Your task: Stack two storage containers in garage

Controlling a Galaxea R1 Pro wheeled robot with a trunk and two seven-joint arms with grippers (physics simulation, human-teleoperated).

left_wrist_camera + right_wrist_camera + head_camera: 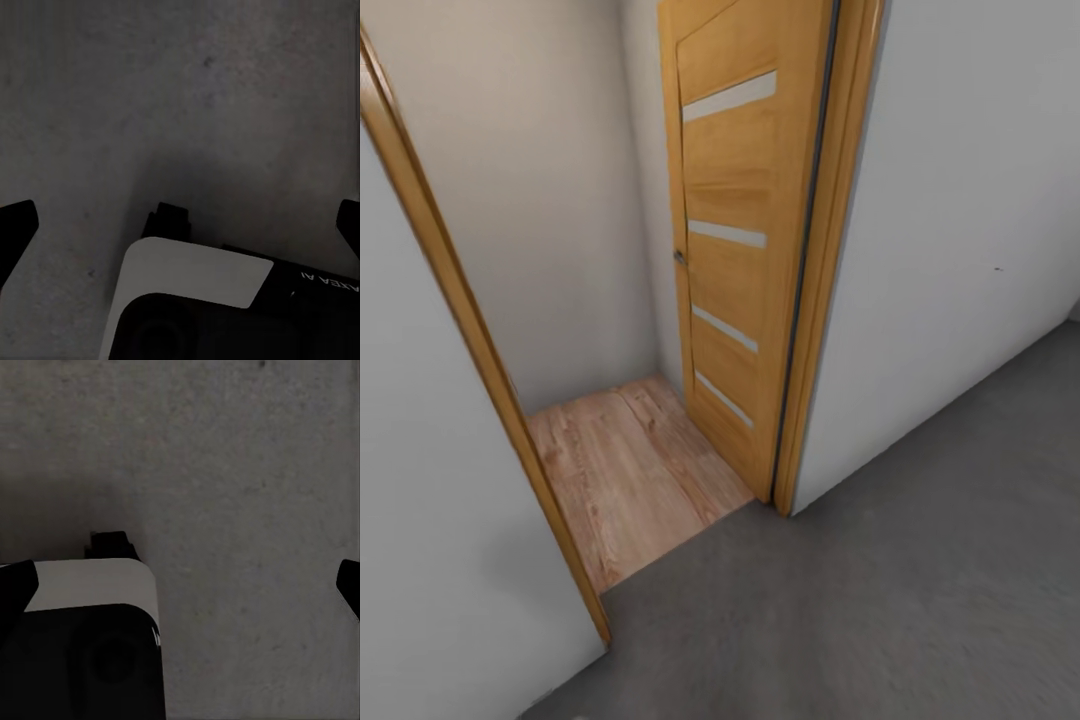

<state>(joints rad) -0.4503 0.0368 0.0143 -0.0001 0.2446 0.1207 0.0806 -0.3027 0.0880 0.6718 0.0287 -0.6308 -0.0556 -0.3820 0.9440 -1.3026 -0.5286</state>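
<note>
The two storage containers are out of view. In the head view I face a doorway from the garage's dark grey concrete floor (920,580) onto a light wood-plank floor (630,460). My left gripper (180,225) hangs open over the concrete, its dark fingertips (15,225) spread to the frame's edges with nothing between them. My right gripper (182,583) is open in the same way above the concrete, one fingertip (349,581) at each side.
An orange wooden door (745,230) with pale glass strips stands swung open into the far room, against the right door frame (820,300). The left frame post (480,350) and pale walls (960,250) flank the opening. White-and-black parts of my own body (195,285) show below both wrists.
</note>
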